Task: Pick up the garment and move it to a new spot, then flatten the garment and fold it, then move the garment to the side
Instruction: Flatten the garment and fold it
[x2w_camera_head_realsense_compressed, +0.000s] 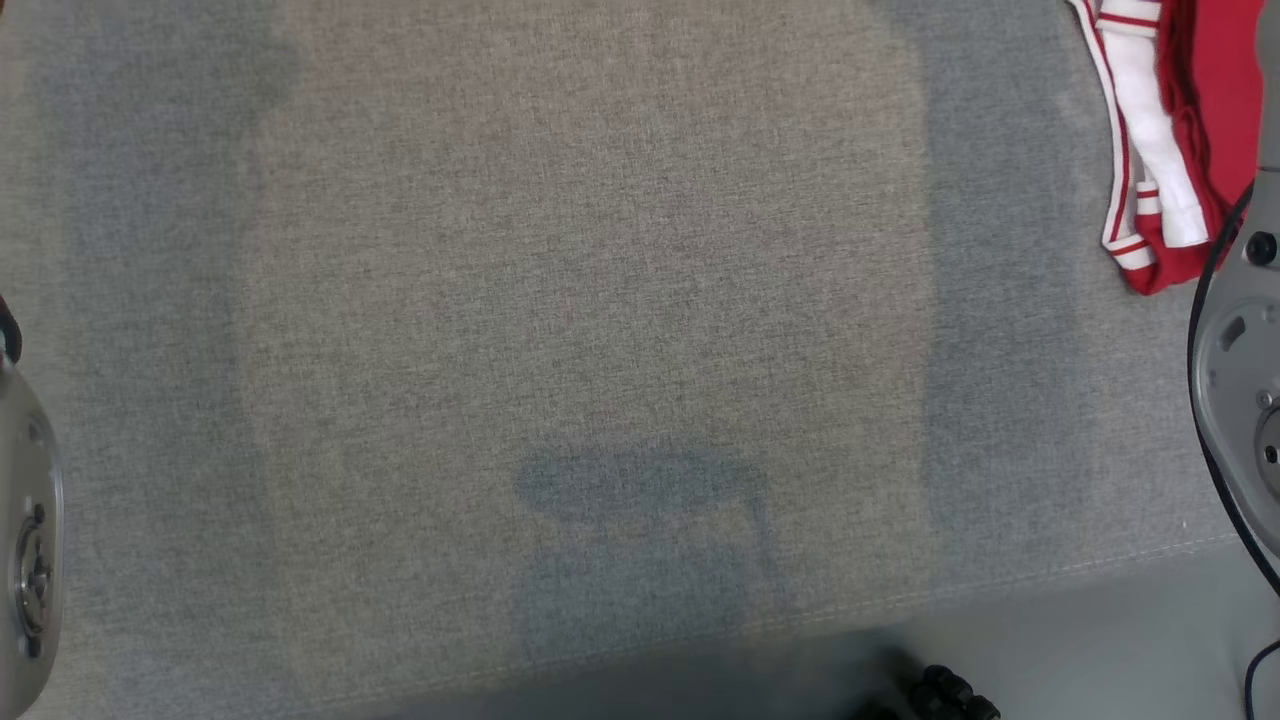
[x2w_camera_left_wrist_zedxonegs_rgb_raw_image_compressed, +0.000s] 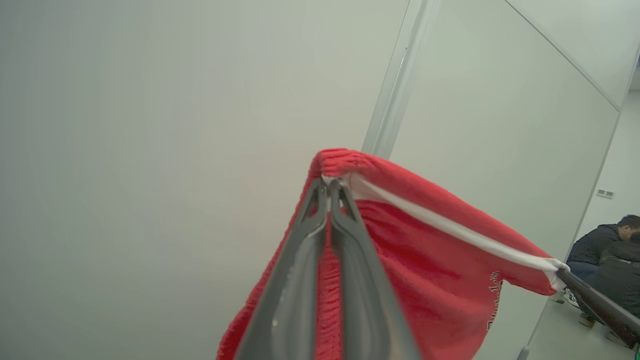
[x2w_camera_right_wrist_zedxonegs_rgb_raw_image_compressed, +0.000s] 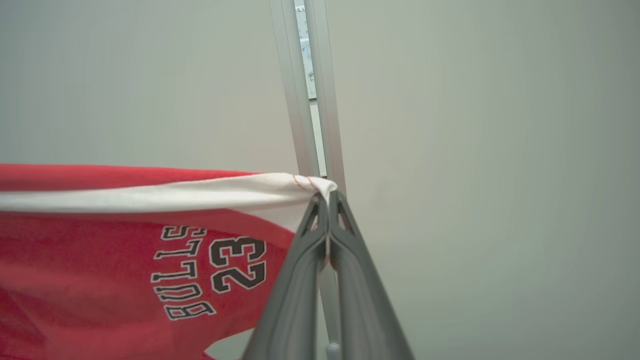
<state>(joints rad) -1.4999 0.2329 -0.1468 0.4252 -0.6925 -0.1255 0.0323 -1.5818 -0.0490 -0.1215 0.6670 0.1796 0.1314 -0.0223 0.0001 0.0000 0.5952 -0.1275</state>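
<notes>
One wide grey cloth surface (x2w_camera_head_realsense_compressed: 600, 300) spreads across the head view, with a strip of pale floor (x2w_camera_head_realsense_compressed: 1100, 630) along its lower right edge. Two pale arm sections frame it, the left arm (x2w_camera_head_realsense_compressed: 25, 540) at the left edge and the right arm (x2w_camera_head_realsense_compressed: 1240, 350) at the right edge.

There is one red garment (x2w_camera_left_wrist_zedxonegs_rgb_raw_image_compressed: 425, 250) with white trim, held up in the air in front of a plain wall (x2w_camera_left_wrist_zedxonegs_rgb_raw_image_compressed: 150, 125) and stretched between the two grippers. The left gripper (x2w_camera_left_wrist_zedxonegs_rgb_raw_image_compressed: 329, 182) points upward, its two fingers pressed together on a ribbed red edge. The right gripper (x2w_camera_right_wrist_zedxonegs_rgb_raw_image_compressed: 327, 195) also points upward, fingers pinched together on the white trim at the other corner; in the left wrist view it shows at the far end of the taut trim (x2w_camera_left_wrist_zedxonegs_rgb_raw_image_compressed: 562, 270). The lettering "BULLS 23" (x2w_camera_right_wrist_zedxonegs_rgb_raw_image_compressed: 210, 270) sits just beside the right gripper.

One bunch of red-and-white cloth (x2w_camera_head_realsense_compressed: 1160, 150) shows at the head view's upper right; whether it is part of the same garment cannot be told.
</notes>
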